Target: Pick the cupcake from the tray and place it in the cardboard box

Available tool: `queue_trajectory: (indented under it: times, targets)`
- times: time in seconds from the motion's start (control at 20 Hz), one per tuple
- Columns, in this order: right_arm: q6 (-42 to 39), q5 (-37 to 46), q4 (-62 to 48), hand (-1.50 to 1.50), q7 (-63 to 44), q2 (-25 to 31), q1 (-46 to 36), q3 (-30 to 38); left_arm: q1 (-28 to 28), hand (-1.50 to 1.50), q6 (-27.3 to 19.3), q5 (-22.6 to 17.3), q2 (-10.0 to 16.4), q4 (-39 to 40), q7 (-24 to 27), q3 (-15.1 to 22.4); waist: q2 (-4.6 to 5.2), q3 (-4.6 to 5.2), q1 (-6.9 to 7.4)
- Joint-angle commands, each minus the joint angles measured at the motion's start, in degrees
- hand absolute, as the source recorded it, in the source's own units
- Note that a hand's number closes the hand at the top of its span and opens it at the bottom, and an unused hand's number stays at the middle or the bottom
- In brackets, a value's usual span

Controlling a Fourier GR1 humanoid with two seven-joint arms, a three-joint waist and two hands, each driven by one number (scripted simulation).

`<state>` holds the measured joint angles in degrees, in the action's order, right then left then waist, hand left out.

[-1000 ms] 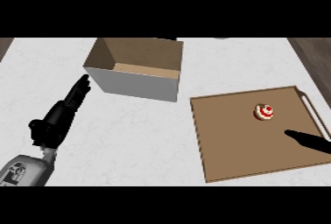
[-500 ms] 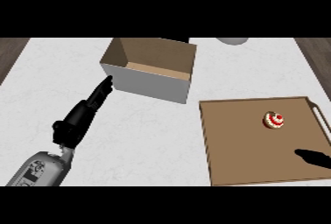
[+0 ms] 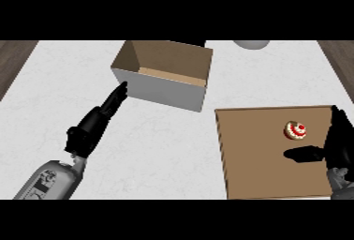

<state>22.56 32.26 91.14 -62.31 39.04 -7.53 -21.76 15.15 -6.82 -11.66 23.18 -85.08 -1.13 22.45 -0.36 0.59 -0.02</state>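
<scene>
Head view: cupcake [image 3: 296,130] on the tray [image 3: 254,161] lies just beside the right hand [image 3: 339,140], fingers spread, not touching.

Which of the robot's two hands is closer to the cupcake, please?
The right hand, at the tray's right edge just beside the cupcake; the left hand is off the tray, beside the cardboard box.

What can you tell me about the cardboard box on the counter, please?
The cardboard box is open-topped: pale grey outer walls, tan inside, nothing visible in it. It stands upright on the white counter, turned askew to its edges, up and left of the tray. The left hand points straight fingers at its near left corner; contact cannot be told.
</scene>
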Motion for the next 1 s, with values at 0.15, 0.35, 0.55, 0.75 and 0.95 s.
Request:
queue_trajectory:
  times: [0.15, 0.35, 0.55, 0.75, 0.95]
  targets:
    - [-11.2, 4.1, 6.4, -1.50, -22.6, -5.0, -10.0, 0.6, 1.4, 0.00, 0.9, 0.2, -0.3, -0.8, -1.7, -1.0, 0.18, -0.44, 0.43]
    - [-12.8, 6.6, 3.9, -1.50, -22.0, -8.7, -10.9, 1.9, -0.5, 0.00, 1.3, 1.2, -0.9, 0.0, 0.8, -0.9, 0.28, -0.50, 0.27]
    - [-10.1, 10.3, -1.4, -1.50, -20.0, -14.4, -8.1, 0.8, 1.8, 0.00, 0.1, 2.0, -2.7, 1.0, -1.0, -1.4, 0.42, -0.54, 0.02]
    - [-13.4, 9.2, -3.1, -1.50, -18.7, -14.8, -8.1, 4.6, -0.8, 0.00, 1.6, 1.2, -0.6, -3.8, -3.8, -1.9, 0.19, -0.57, 0.42]
    - [-12.3, 9.0, -10.3, -1.50, -11.3, -14.9, -10.9, 10.1, -1.2, 0.00, 0.3, 3.7, -2.7, -5.2, -4.2, -0.8, 0.33, -0.62, 0.71]
